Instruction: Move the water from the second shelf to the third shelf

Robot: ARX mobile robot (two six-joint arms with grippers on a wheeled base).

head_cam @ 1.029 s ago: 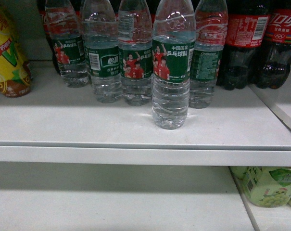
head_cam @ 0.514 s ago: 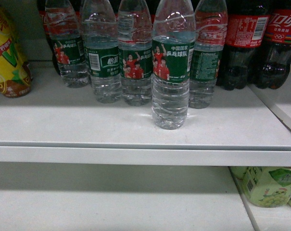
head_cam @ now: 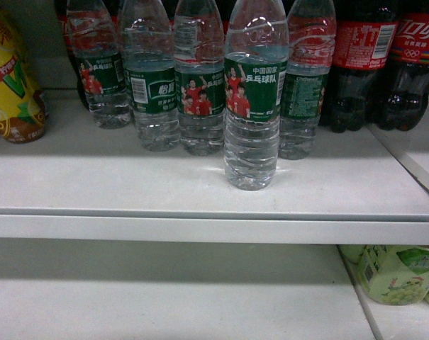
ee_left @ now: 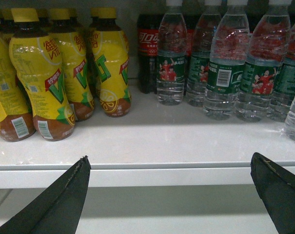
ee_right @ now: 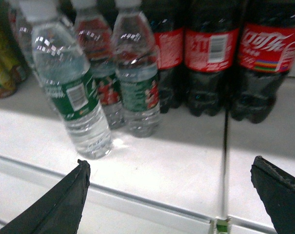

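Observation:
Several bottles of water with dark green labels stand on the upper white shelf (head_cam: 200,228). One water bottle (head_cam: 252,106) stands alone in front of the row, close to the shelf's edge. In the right wrist view this front water bottle (ee_right: 74,92) is at upper left, beyond and left of my open right gripper (ee_right: 170,161), which holds nothing. My left gripper (ee_left: 169,157) hangs open and empty in front of the shelf edge, with the water row (ee_left: 225,68) far to its upper right. Neither gripper shows in the head view.
Yellow tea bottles (ee_left: 40,73) fill the shelf's left end, and dark cola bottles (head_cam: 370,57) stand to the right of the water. A lower white shelf (head_cam: 164,297) runs beneath, with pale green bottles (head_cam: 395,273) at its right. A seam (ee_right: 225,161) divides the shelf boards.

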